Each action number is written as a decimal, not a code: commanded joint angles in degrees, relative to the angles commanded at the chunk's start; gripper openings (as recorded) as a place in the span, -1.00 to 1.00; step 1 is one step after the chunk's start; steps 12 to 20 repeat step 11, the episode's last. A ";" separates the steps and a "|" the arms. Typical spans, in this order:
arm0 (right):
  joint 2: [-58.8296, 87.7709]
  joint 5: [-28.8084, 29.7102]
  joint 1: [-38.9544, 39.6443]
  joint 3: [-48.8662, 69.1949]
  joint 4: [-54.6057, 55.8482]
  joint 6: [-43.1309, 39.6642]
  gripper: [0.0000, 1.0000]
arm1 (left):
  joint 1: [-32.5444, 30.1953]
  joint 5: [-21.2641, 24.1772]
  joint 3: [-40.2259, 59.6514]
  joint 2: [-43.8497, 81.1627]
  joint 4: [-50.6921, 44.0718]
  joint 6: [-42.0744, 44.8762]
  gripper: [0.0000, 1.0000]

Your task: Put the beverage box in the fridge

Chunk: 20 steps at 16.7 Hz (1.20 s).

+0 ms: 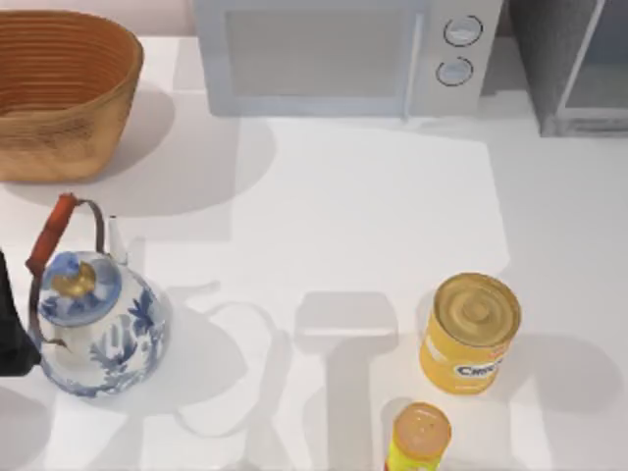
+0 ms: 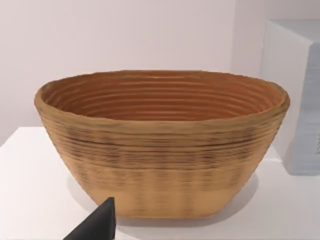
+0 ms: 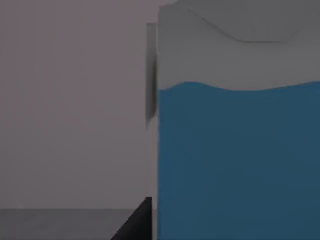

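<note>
The basket (image 1: 64,93) sits at the back left of the table (image 1: 343,216). The microwave (image 1: 343,54) is to its right, and the fridge (image 1: 574,64) is at the back right corner. The teapot (image 1: 93,324) stands front left. The big can (image 1: 471,334) stands front right, with a small can (image 1: 420,437) just in front. The beverage box (image 3: 240,150) may be inside something dark.

Counted on the table are one woven basket (image 1: 61,93), one white microwave (image 1: 343,54), one fridge (image 1: 579,64), one blue-and-white teapot (image 1: 98,324), and two yellow cans (image 1: 469,334). One beverage box (image 3: 240,160) is counted in the right wrist view.
</note>
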 joint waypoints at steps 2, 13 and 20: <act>0.00 0.00 0.00 0.00 0.00 0.00 0.51 | 0.00 0.00 0.00 0.00 0.00 0.00 1.00; 0.00 0.00 0.00 0.00 0.00 0.00 1.00 | 0.00 0.00 0.00 0.00 0.00 0.00 1.00; 0.00 0.00 0.00 0.00 0.00 0.00 1.00 | 0.00 0.00 0.00 0.00 0.00 0.00 1.00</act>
